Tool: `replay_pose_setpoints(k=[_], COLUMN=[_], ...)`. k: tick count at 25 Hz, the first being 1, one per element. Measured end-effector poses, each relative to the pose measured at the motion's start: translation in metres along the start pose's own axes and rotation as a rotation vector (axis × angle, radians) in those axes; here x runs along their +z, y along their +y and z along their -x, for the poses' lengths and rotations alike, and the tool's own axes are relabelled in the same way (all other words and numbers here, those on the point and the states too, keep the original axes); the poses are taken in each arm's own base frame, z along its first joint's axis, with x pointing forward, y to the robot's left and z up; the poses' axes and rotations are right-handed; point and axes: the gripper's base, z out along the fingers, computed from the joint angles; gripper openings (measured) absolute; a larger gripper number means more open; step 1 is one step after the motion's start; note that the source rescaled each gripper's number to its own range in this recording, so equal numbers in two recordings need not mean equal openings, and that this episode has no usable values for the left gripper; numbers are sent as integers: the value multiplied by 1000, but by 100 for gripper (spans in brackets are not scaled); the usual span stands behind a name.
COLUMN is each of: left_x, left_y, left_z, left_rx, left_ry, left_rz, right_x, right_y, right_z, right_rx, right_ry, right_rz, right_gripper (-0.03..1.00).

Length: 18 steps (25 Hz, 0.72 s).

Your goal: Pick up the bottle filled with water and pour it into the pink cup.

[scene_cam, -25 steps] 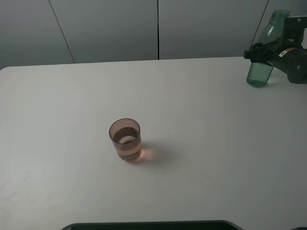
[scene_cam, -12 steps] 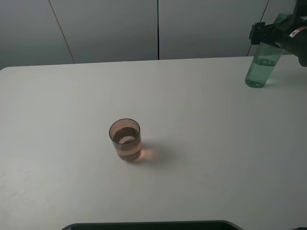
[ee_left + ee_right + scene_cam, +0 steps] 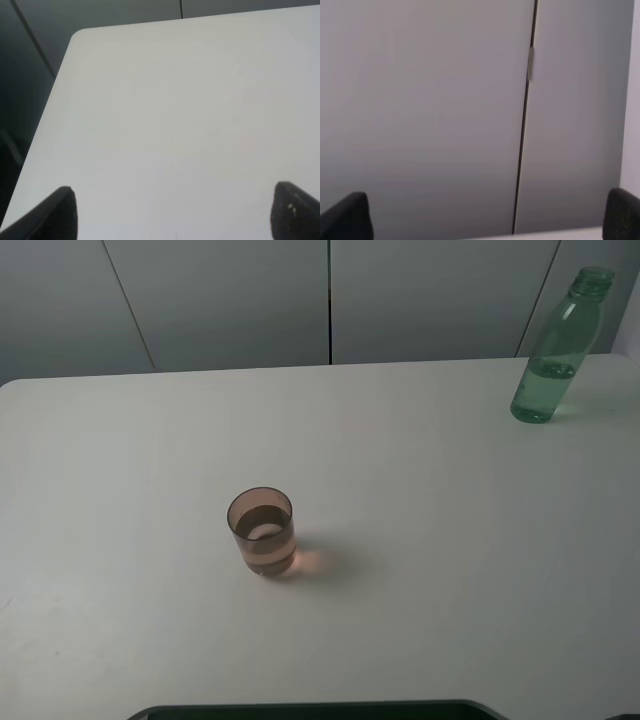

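Near the far right corner of the white worktop (image 3: 420, 470) the bottle (image 3: 555, 348) stands upright and uncapped (some water in its lower part), with nothing gripping it. Well apart, toward the middle, sits the pink cup (image 3: 262, 531), upright, liquid visible inside. Neither arm shows in the high view. The right pincer (image 3: 480, 217) faces the grey wall panels, well above the worktop, its dark fingertips (image 3: 345, 216) spread wide and empty. The left pincer (image 3: 172, 212) tilts down over bare worktop, fingertips (image 3: 57, 212) likewise wide apart, holding nothing
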Motion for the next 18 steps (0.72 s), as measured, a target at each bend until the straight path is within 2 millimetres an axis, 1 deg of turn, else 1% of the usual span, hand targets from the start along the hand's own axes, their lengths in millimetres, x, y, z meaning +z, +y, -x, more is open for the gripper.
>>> replay_pose_setpoints(k=[1, 3, 5, 6, 9, 11, 12, 15, 18], left_x=[0, 0, 0, 0, 0, 0, 0, 0, 0], left_y=[0, 0, 0, 0, 0, 0, 0, 0, 0], left_z=[0, 0, 0, 0, 0, 0, 0, 0, 0], left_rx=[0, 0, 0, 0, 0, 0, 0, 0, 0], left_ry=[0, 0, 0, 0, 0, 0, 0, 0, 0], left_rz=[0, 0, 0, 0, 0, 0, 0, 0, 0], right_x=[-12, -45, -79, -96, -145, -175, -186, -221, -256], right_y=[0, 1, 3, 3, 5, 6, 6, 6, 6], right_z=[4, 15, 18, 19, 13, 10, 10, 12, 7], right_rx=[20, 40, 44, 49, 54, 49, 43, 39, 39], right_ry=[78, 202, 340, 377, 524, 566, 572, 495, 396], right_rz=[1, 9, 18, 25, 42, 47, 49, 53, 54], right_gripper=[100, 100, 100, 100, 100, 100, 100, 100, 100])
